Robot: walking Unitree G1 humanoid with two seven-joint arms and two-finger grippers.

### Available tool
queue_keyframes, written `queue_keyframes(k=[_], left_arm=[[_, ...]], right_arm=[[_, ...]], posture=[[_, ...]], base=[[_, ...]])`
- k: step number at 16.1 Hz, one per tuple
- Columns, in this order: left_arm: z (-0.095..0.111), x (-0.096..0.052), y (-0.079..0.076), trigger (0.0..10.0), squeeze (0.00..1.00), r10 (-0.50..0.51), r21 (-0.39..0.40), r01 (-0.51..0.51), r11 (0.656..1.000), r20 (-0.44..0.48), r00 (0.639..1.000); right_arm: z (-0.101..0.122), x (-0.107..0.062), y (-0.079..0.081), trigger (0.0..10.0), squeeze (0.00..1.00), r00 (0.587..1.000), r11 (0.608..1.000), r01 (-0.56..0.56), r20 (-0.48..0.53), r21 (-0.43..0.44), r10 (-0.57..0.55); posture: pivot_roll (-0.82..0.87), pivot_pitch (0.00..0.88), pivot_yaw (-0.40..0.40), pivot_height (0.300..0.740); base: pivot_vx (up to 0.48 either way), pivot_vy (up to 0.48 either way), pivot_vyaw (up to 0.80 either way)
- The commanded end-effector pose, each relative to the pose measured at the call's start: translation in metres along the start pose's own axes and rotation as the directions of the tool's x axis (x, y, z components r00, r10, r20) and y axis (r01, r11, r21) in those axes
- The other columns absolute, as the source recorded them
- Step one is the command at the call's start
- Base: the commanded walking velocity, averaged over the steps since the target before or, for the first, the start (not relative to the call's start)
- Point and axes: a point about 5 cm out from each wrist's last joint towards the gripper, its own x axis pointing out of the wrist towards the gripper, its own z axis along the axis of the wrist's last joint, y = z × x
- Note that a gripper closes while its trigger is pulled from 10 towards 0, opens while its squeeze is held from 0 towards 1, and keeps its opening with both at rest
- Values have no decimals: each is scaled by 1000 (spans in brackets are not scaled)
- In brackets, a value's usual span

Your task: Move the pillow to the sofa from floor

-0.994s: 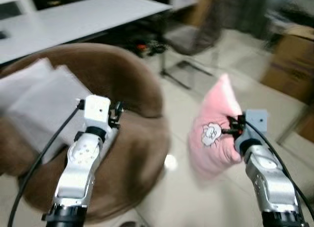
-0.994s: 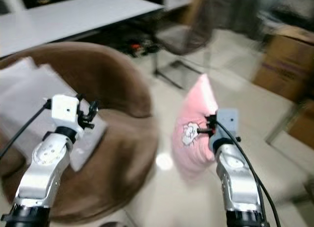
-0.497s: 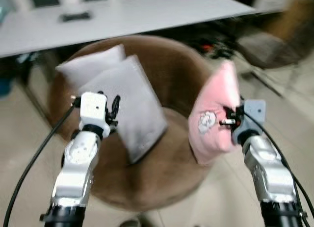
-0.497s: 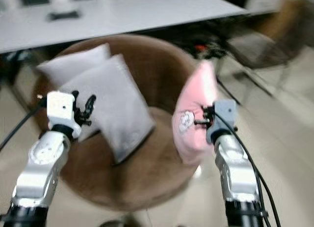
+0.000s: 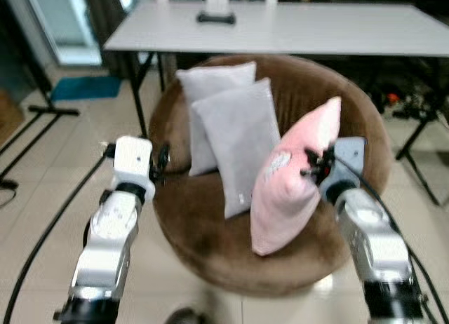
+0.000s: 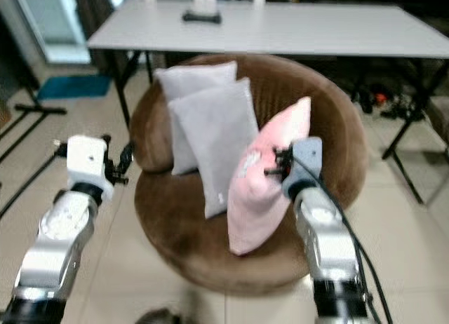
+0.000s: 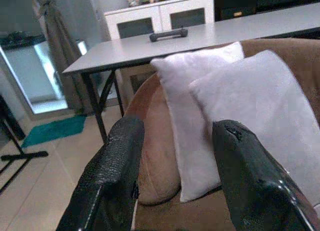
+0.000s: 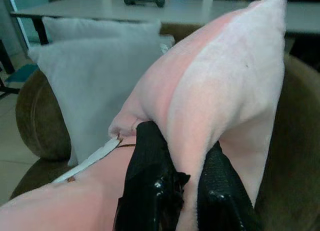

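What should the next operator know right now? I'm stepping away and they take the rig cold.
Right claw: shut on the pink pillow, pinching a fold of its edge; the pillow stands upright over the brown sofa seat, beside two grey pillows leaning on the backrest.
Left claw: open, holding nothing, raised at the sofa's left side.
Done: pillow is off the floor and at the sofa.
Left: whether its bottom already rests on the seat is unclear; lower if needed, open the right claw, pull back.
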Motion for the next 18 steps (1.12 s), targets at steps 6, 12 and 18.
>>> queue_keyframes(k=[6, 12, 18], left_arm=[[-1, -3, 0, 10000, 0, -13, 29, 13, 999, -6, 1000], [-2, -3, -3, 10000, 0, -27, 44, 28, 999, -13, 1000], [-2, -7, -10, 10000, 0, -64, -9, 64, 998, -11, 998]], right_arm=[[8, 4, 0, 10000, 0, 999, 1000, 7, 44, -18, -6], [3, 5, -3, 10000, 0, 999, 999, 28, 35, -30, -27], [-5, -1, -16, 10000, 0, 989, 990, 144, 17, 6, -144]], posture=[[60, 0, 14, 740], [61, 0, 17, 740], [62, 0, 16, 740]], base=[[0, -347, 800], [0, -323, 800], [0, -42, 267]])
